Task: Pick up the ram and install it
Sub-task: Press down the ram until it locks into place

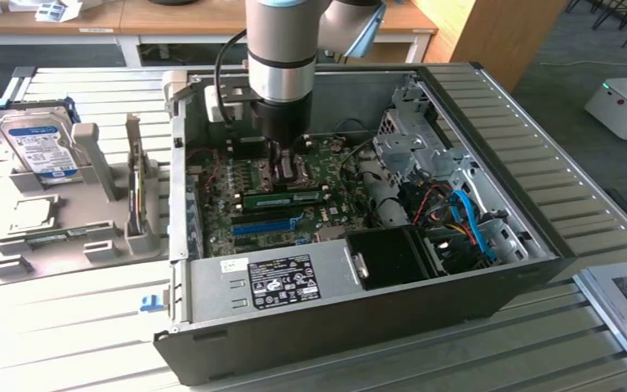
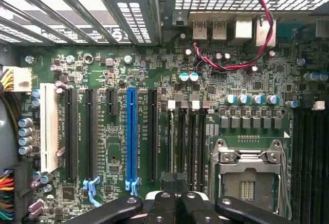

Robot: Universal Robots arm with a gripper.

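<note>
On a pale slatted bench, the open computer case (image 1: 401, 245) lies on its side. The ram (image 1: 283, 197) stands on edge in a slot on the motherboard (image 2: 169, 106), just below my gripper (image 1: 286, 167), whose fingers (image 2: 177, 206) are pinched together, empty. My arm (image 1: 282, 57) stands vertical inside the case.

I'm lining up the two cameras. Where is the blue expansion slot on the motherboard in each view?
Exterior view: the blue slot lies on the green motherboard inside the open case, between the pincer and the labelled power supply.
Wrist view: the blue slot runs parallel between black slots, close beside the pincer.
Shared landmark: the pincer, poised over the motherboard.
</note>
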